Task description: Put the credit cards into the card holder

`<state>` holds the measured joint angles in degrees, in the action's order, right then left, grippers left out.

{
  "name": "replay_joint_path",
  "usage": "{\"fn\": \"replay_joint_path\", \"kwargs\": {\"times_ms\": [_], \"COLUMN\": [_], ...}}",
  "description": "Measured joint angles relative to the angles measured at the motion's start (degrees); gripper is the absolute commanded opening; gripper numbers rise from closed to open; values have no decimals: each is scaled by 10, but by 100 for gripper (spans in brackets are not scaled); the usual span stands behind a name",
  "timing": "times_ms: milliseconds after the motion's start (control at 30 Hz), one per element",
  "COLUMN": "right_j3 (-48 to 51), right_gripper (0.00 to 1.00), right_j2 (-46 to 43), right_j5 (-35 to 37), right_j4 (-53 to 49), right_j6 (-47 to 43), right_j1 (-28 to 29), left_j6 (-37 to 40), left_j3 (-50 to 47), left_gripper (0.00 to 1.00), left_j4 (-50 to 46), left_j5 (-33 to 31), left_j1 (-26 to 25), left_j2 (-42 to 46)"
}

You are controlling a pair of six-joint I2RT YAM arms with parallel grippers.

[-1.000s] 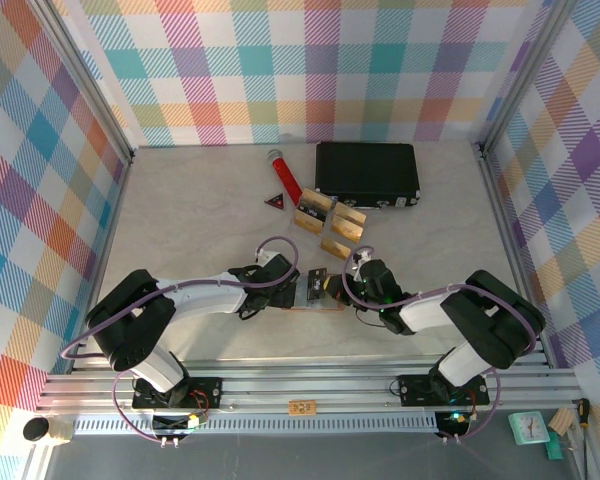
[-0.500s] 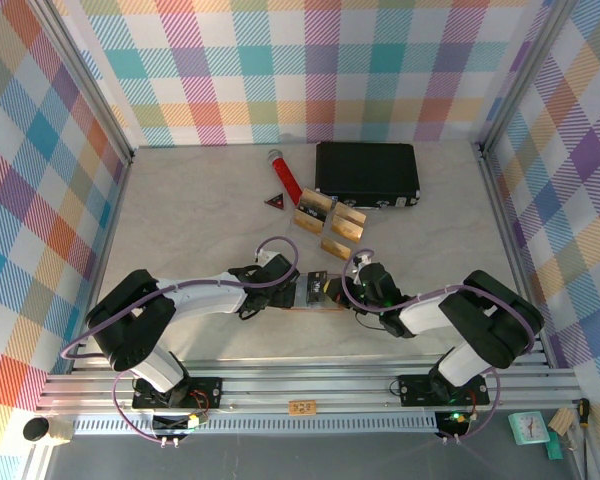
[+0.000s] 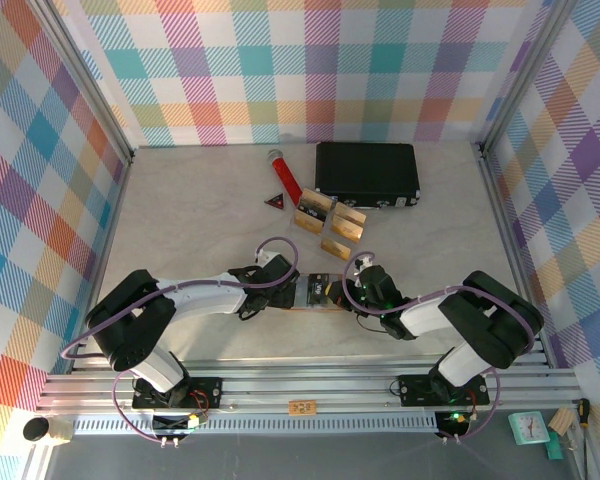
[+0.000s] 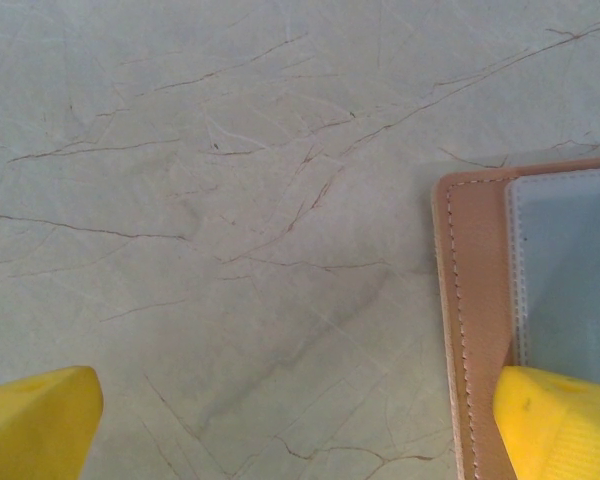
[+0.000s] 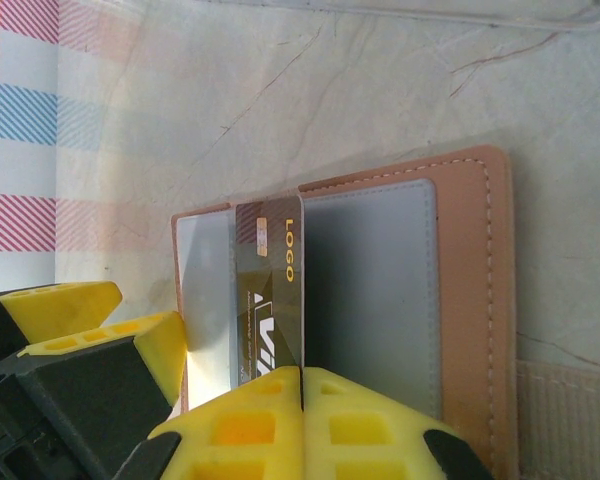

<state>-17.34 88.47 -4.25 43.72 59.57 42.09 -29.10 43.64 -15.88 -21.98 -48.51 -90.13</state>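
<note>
Left pincer [image 4: 298,428] gapes wide, one fingertip over a corner of the card holder [image 4: 475,330], lower right of its wrist view. Right pincer [image 5: 302,398] clamps one credit card [image 5: 270,290] above the open holder, not yet pocketed. The overhead view adds other cards [image 3: 332,224] waiting on the bench [image 3: 200,220], above centre.

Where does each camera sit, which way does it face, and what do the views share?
Top external: above and behind the bases, looking down on the table; both arms show, left claw and right claw at the card holder.
Left wrist: on the left arm, facing down at the table and card holder corner; its open fingers show.
Right wrist: on the right arm, looking along its shut fingers pinching a credit card over the card holder.
Shared: all three see the card holder.
</note>
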Motion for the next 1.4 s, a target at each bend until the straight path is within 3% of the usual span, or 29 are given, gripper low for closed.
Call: {"fn": "replay_joint_path", "kwargs": {"times_ms": [1400], "right_j3": [-27], "right_gripper": [0], "right_j2": [17], "right_j5": [-25], "right_j4": [-35], "right_j6": [-2], "right_j1": [7], "left_j6": [0], "left_j3": [-3], "left_gripper": [100], "left_j4": [8], "left_j5": [-2], "left_j1": [-1], "left_j2": [0]}}
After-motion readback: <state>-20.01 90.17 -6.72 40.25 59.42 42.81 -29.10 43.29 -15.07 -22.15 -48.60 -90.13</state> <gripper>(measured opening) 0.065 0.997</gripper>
